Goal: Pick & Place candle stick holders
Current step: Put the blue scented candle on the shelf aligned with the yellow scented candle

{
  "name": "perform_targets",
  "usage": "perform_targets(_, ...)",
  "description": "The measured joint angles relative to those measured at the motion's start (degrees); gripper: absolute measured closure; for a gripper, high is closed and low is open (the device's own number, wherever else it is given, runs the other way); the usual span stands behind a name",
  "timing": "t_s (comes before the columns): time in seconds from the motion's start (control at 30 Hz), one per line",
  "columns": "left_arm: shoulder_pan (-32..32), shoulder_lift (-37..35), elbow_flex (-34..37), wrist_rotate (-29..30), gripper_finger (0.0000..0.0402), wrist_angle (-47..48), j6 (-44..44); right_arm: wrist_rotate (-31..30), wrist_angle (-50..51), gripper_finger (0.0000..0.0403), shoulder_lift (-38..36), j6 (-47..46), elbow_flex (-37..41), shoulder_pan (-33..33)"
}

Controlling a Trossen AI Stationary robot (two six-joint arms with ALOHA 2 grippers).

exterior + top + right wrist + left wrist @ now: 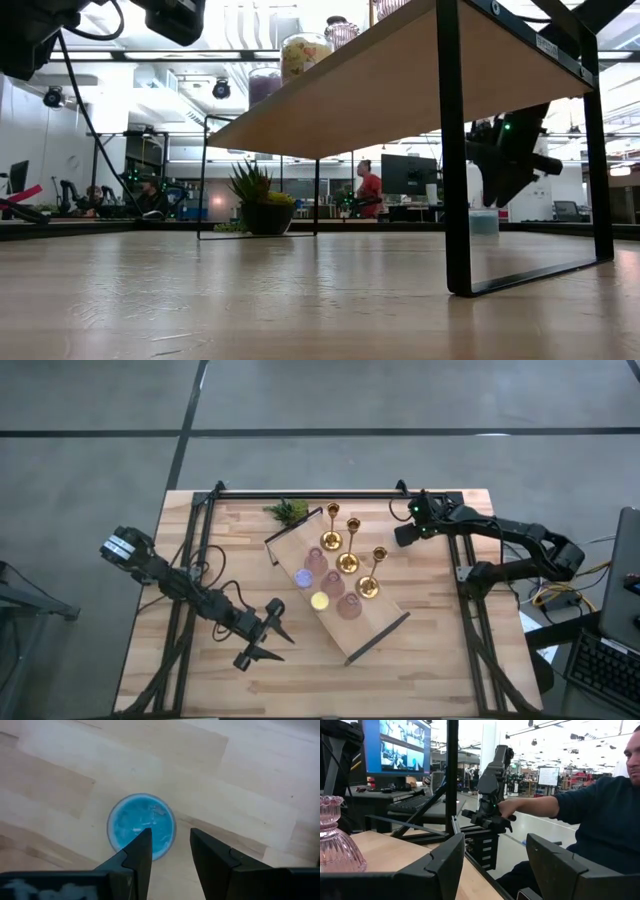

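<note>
1. Already, three gold candlesticks (349, 555) and three pink glass cups (333, 584) stand on the raised shelf (385, 634).
2. Right gripper (170, 852), narrowly parted, empty, hovers over a blue tealight (141, 825) beside the shelf.
3. Left gripper (268, 634) waits half open nearby.

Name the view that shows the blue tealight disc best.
The right wrist view: the blue tealight disc lies large on the table, just beyond the right end effector. The low view shows it side-on and small. In the high view the arm hides it; the left wrist view misses it.

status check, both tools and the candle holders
Left tool half open, high over bare table. Right tool part open above blue tealight, empty. Gold candlesticks, pink cups on shelf.
</note>
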State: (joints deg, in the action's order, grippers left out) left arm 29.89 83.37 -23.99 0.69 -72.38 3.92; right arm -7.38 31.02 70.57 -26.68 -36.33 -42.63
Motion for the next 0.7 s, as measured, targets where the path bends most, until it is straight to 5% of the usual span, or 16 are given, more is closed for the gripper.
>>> perform_targets(0.7,0.0,0.0,0.0,0.0,0.0184,0.0,0.9,-3.0,-0.2,0.0324,3.6,-0.2,0.2,-0.2)
